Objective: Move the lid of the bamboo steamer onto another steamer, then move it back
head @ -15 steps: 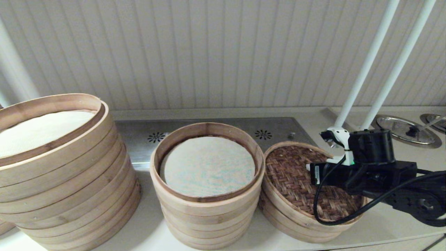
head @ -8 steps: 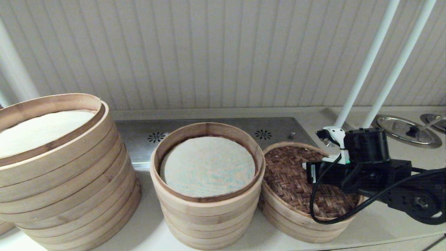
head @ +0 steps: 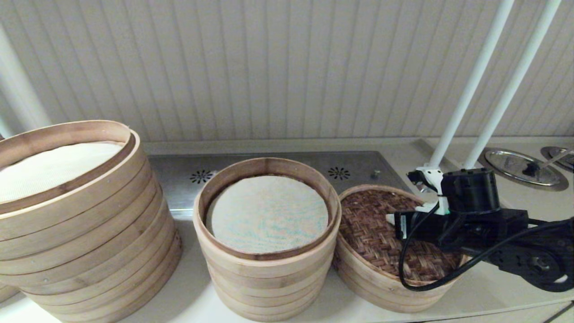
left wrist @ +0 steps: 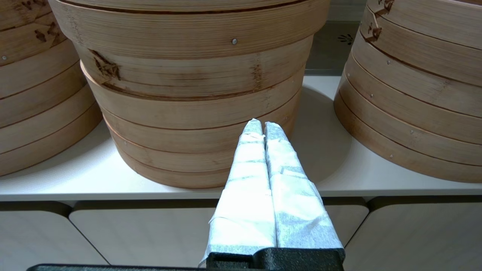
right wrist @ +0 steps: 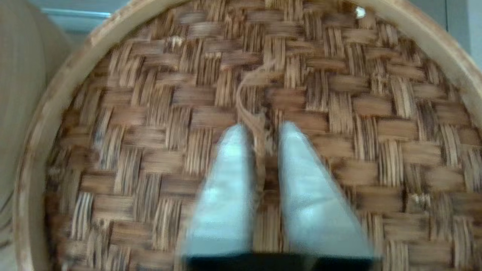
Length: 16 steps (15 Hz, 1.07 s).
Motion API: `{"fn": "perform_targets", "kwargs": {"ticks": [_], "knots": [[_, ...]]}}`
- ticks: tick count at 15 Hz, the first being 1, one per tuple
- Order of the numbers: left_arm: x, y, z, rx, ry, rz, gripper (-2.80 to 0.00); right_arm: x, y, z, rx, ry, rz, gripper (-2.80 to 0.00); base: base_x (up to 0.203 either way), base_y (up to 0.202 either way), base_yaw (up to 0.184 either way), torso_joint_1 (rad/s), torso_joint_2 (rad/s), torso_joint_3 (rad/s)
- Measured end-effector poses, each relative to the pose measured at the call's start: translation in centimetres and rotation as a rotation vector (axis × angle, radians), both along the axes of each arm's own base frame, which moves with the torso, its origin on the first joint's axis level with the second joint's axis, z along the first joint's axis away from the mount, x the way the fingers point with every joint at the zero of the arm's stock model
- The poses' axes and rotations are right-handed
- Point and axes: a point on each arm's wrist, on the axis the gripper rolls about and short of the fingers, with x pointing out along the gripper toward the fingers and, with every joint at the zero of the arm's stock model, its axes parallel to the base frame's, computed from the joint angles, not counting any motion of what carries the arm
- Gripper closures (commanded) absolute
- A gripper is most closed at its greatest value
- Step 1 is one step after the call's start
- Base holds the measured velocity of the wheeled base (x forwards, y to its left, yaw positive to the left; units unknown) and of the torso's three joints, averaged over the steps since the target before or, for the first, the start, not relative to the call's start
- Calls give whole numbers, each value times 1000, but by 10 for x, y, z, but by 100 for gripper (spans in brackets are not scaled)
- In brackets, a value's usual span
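The bamboo steamer lid (head: 372, 229), dark herringbone weave in a pale rim, lies on a low steamer (head: 381, 287) at the right. My right gripper (head: 397, 224) hangs over its middle, slanting forward and down. In the right wrist view the lid (right wrist: 150, 113) fills the frame. There the right gripper (right wrist: 261, 130) is open a little, and its fingers straddle the thin handle loop (right wrist: 246, 90). The other steamer (head: 269, 269), with its teal-flecked liner (head: 269, 215), stands uncovered in the middle. My left gripper (left wrist: 263, 126) is shut and parked low in front of the big stack at the left.
A much wider stack (head: 80, 242) with a white cloth stands at the left. Two white poles (head: 475, 85) rise behind the right arm. Metal lids (head: 520, 166) lie at the back right. The counter's front edge (left wrist: 113, 190) runs just below the stacks.
My right gripper has opened a little over the lid. The lid and the stacks have not visibly moved.
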Motion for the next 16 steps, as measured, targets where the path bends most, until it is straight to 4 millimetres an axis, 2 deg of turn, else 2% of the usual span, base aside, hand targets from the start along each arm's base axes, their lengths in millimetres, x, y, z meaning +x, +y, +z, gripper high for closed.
{"fn": "perform_targets", "kwargs": {"ticks": [3, 7, 8, 12, 16], "knots": [[0, 0, 0, 0, 0, 0, 0, -4, -1, 6, 6, -19, 1, -280, 0, 0, 0, 0, 0, 0], [0, 0, 0, 0, 0, 0, 0, -19, -7, 27, 25, -85, -5, -280, 0, 0, 0, 0, 0, 0], [0, 0, 0, 0, 0, 0, 0, -26, -9, 34, 31, -109, -7, 0, 0, 0, 0, 0, 0, 0], [0, 0, 0, 0, 0, 0, 0, -59, -20, 61, 14, -196, -72, 0, 0, 0, 0, 0, 0, 0], [0, 0, 0, -1, 0, 0, 0, -110, -31, 80, -110, -219, -171, 0, 0, 0, 0, 0, 0, 0]]}}
